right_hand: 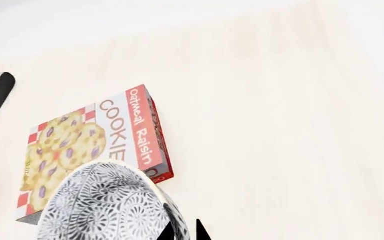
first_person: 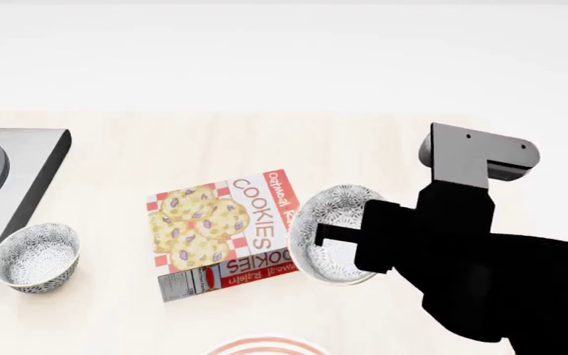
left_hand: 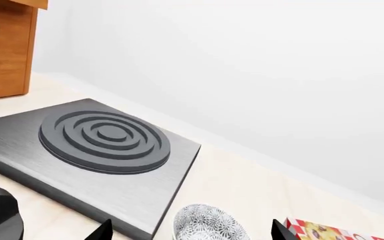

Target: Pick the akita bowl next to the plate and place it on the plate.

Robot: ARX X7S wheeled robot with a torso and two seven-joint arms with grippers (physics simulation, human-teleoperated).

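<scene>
Starting at the left of the head view: the grey stove plate (first_person: 8,185) sits at the edge of the pale counter (first_person: 264,140), and right by its near corner there's the spare speckled bowl (first_person: 35,257), upright and untouched. The left wrist view shows that same bowl just beside the burner block, with the left gripper (left_hand: 188,232) hovering over it. Only its two dark finger tips poke into view, one on each side of the bowl and well apart, so it looks spread and empty.

Middle of the counter is the cookie box (first_person: 227,233), lying flat. Just past its right edge is the akita bowl (first_person: 339,233), tipped on its side and up off the counter, pinched at the rim by the right gripper (first_person: 336,235). The right wrist view has the bowl's patterned inside filling the lower left, hanging over the box.

The plate (first_person: 261,346) is only a sliver of red rings at the near edge, closer to the robot than the box.

So the step in hand looks like the carry. I'd bring the bowl back toward the robot, keep it high enough to clear the box, level it over the plate's centre, lower until the foot touches, then let go.
</scene>
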